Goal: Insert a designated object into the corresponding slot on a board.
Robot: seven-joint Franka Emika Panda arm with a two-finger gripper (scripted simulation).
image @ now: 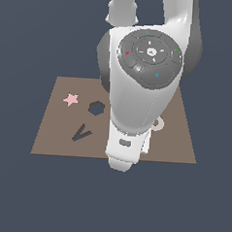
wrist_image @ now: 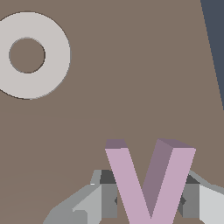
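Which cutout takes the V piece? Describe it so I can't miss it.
Start at the brown board. Toward the exterior view's left lie a pink star, a hexagonal hole and, nearest the front edge, the slot. It alone is a dark, open V.

Arm (image: 139, 90) fills centre of exterior view, hiding its own gripper and much of the brown board (image: 53, 143). On the board: pink star (image: 71, 99) toward the exterior view's left, dark hexagonal hole (image: 96, 108) just beside it, dark V-shaped slot (image: 81, 133) nearer the front edge. Pale ring (image: 158, 124) peeks out to the right of arm in exterior view.
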